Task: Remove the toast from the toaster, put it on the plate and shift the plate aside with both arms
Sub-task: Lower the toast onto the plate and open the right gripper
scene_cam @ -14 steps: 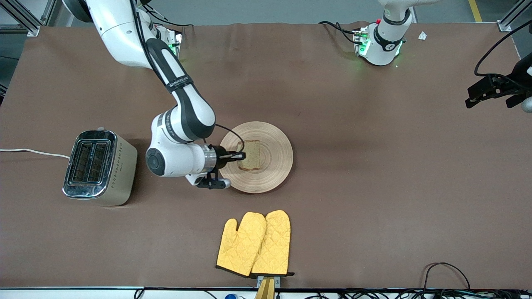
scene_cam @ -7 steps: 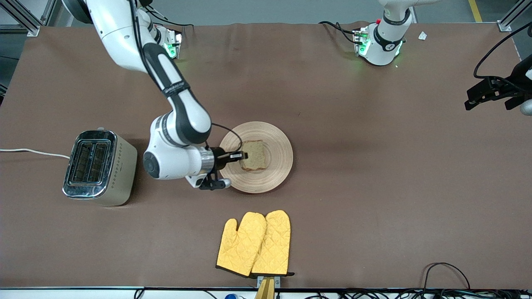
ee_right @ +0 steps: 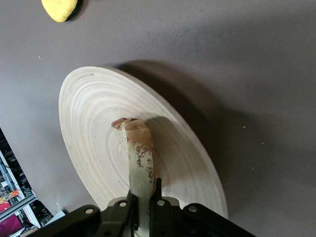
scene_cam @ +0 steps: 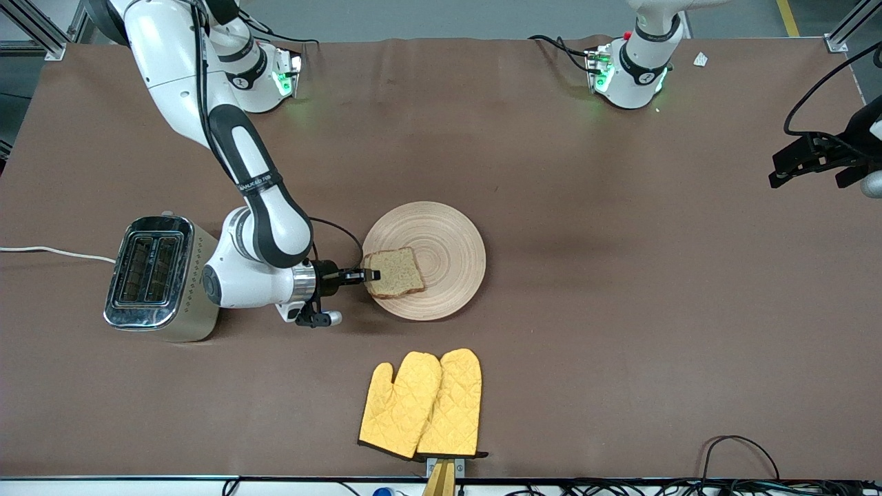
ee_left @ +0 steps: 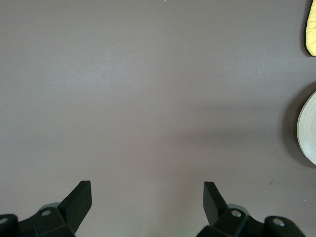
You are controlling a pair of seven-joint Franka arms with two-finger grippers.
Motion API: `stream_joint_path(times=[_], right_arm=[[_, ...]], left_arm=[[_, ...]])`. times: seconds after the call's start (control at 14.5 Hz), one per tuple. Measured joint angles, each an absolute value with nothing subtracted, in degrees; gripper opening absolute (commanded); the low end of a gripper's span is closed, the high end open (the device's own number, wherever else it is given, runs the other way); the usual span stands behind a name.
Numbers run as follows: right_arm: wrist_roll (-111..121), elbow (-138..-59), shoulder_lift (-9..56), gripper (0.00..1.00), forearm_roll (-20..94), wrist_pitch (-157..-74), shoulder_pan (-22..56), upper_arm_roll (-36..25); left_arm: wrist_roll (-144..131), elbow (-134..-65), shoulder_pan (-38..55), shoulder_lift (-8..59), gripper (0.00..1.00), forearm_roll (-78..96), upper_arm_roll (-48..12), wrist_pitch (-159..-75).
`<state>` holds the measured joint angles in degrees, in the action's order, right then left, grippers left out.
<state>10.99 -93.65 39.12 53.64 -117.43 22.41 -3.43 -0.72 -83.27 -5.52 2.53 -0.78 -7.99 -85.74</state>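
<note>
The round wooden plate (scene_cam: 441, 241) lies mid-table. The toast (scene_cam: 394, 272) is over the plate's part nearest the toaster, held by one edge. My right gripper (scene_cam: 371, 275) is shut on the toast at the plate's rim. In the right wrist view the toast (ee_right: 137, 148) shows edge-on between the fingers, over the plate (ee_right: 94, 128). My left gripper (scene_cam: 803, 162) hangs open and empty over the table at the left arm's end. In the left wrist view it (ee_left: 147, 195) is open over bare table, with the plate's rim (ee_left: 307, 131) at the edge.
A silver toaster (scene_cam: 164, 275) stands toward the right arm's end, beside the right wrist. Two yellow oven mitts (scene_cam: 424, 403) lie nearer the front camera than the plate; one tip shows in the left wrist view (ee_left: 311, 27) and in the right wrist view (ee_right: 59, 9).
My right gripper drew back toward the toaster, pulling the toast from the plate's middle to its rim and turning it flatter. The left gripper barely moved.
</note>
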Motion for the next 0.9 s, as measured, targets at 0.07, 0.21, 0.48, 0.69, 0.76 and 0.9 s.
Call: stream_joint_path(times=[0.07, 0.21, 0.48, 0.69, 0.76, 0.9], right_arm=[[11.0, -94.6, 38.6, 0.00, 53.9, -117.5, 22.5, -3.4], [11.1, -96.9, 37.1, 0.00, 54.0, -117.5, 22.5, -3.3], [14.6, -101.2, 34.7, 0.83, 54.0, -116.1, 21.3, -3.7], [16.2, -101.8, 34.6, 1.00, 54.1, -113.9, 19.1, -3.8], [16.3, -101.8, 34.6, 1.00, 54.1, -113.9, 19.1, -3.7], [16.3, -101.9, 34.6, 1.00, 54.3, -113.9, 19.7, -3.4]], left_arm=[[-0.7, -83.2, -5.5, 2.6, 1.00, -0.8, -8.0, -85.7], [-0.7, -83.2, -5.5, 2.6, 1.00, -0.8, -8.0, -85.7], [-0.6, -83.1, -5.4, 2.6, 1.00, -0.8, -8.0, -85.7], [-0.5, -83.1, -5.4, 2.6, 1.00, -0.8, -8.0, -85.7], [-0.5, -83.1, -5.4, 2.6, 1.00, -0.7, -8.1, -85.7], [-0.5, -83.1, -5.4, 2.6, 1.00, 0.1, -8.0, -85.7]])
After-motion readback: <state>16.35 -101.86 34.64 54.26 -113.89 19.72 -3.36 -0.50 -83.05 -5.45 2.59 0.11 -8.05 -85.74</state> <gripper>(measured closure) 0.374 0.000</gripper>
